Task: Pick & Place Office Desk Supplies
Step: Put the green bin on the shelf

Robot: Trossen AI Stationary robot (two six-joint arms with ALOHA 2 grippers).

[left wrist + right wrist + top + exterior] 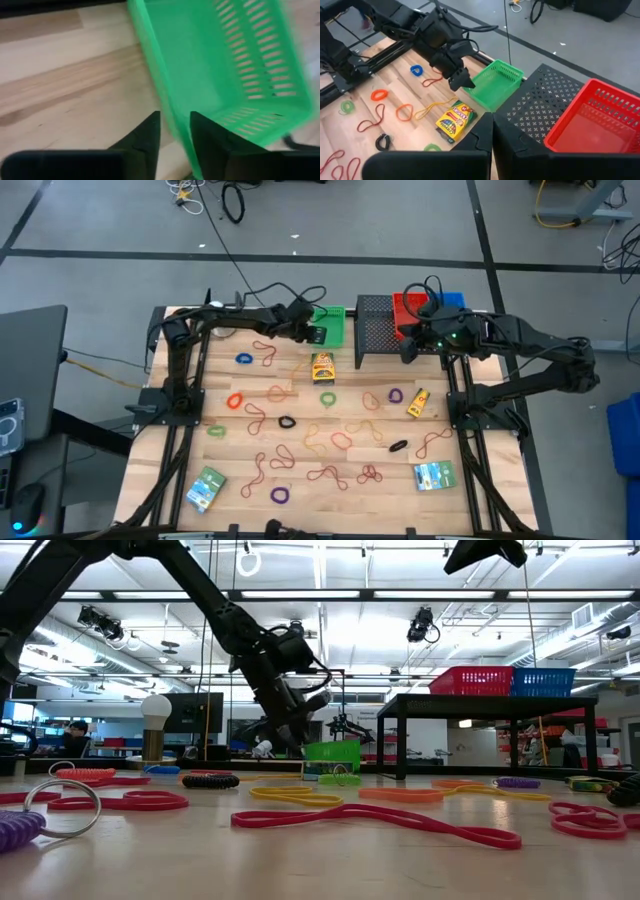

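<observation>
left gripper at the desk's 12 o'clock, jaws pinching the green basket's rim; keep that grip level. crayon box lies just toward 6 o'clock. right gripper, jaws pressed together, waits over the black stand.

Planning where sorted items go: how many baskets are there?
3: a green basket on the table under the left gripper, and a red basket beside a blue basket on the black stand.

Crayon box lies just before the basket; rack apparently right of it.
</observation>
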